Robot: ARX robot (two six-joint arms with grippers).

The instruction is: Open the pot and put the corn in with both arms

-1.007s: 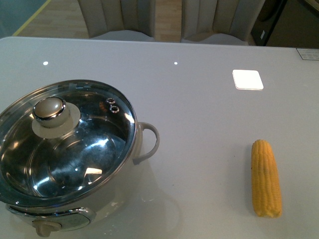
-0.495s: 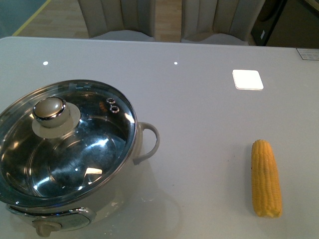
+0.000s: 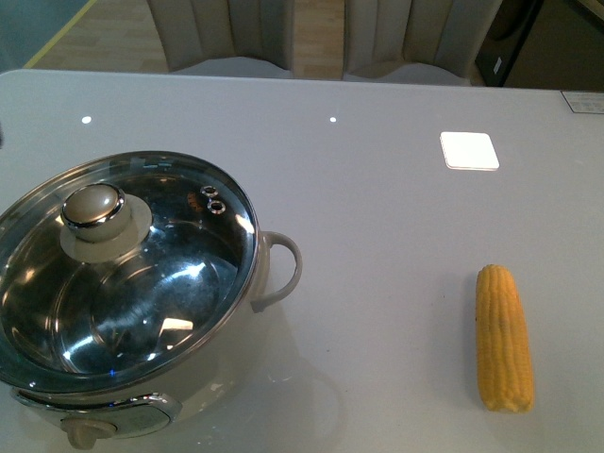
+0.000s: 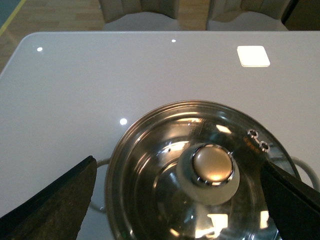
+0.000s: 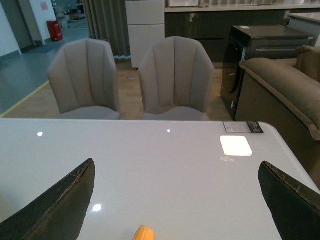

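The pot (image 3: 241,363) stands on the near left part of the white table (image 3: 377,189), with its glass lid (image 3: 179,283) on top and the lid knob (image 3: 94,209) upright in the middle. The corn (image 3: 503,337) lies flat on the near right part of the table, well apart from the pot, with its length running away from the robot. The front view shows both of them together, and also the pot's white loop handle (image 3: 283,269) and the small front knob (image 3: 85,432). The left wrist view looks down on the lid and shows the left gripper (image 4: 178,161) above it. Its two dark fingers (image 4: 60,205) are spread wide, one on each side of the lid, and they touch nothing. The right wrist view shows only the tip of the corn at its edge. There the right gripper (image 5: 176,162) is also wide open and empty. Compared with the earlier front pictures, the pot, lid and corn have not moved. A white square (image 3: 469,151) lies on the far right of the table, and two beige chairs (image 5: 130,75) and a brown sofa (image 5: 285,85) stand behind it. The closed lid blocks the pot's opening.
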